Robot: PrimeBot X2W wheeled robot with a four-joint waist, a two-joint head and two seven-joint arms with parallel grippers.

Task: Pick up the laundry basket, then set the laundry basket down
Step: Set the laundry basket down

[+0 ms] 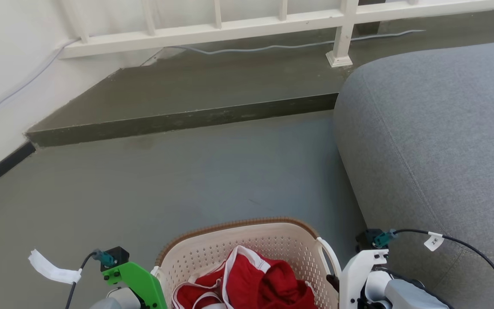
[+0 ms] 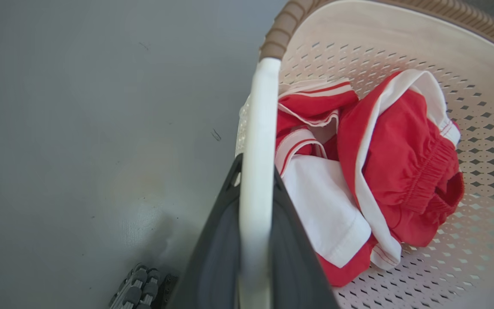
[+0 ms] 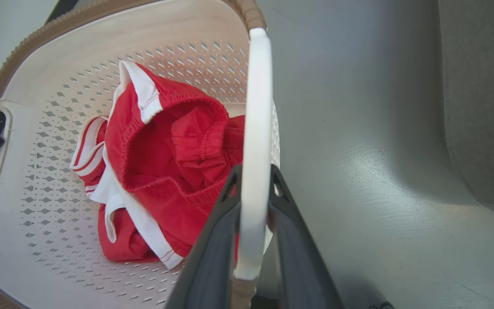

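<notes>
The laundry basket (image 1: 268, 242) lies squarely between the two pairs of fingers, its long axis running from one pair across to the other. That is the relation any coming move turns on. The left fingers (image 2: 217, 249) are closed on the left handle (image 2: 257, 128), whose white bar runs up between them and on past their tips. The right fingers (image 3: 302, 257) pinch the right handle (image 3: 257, 107) in the same way, so the basket's body lies inboard of each pair. A heap of red and white clothes (image 2: 401, 171) sits in the basket, just inside the left fingers and no closer to one arm than the other. Outboard of the right fingers is bare floor (image 3: 358, 171), then a grey upholstered seat (image 1: 435, 128); outboard of the left fingers is floor alone. Whether the basket's base rests on the floor or hangs just off it I cannot tell (the wrist views look down past the rim, not under it). Since each arm holds one end, I judge the next move needs both arms travelling level and together, or the basket will tip along its long axis.
</notes>
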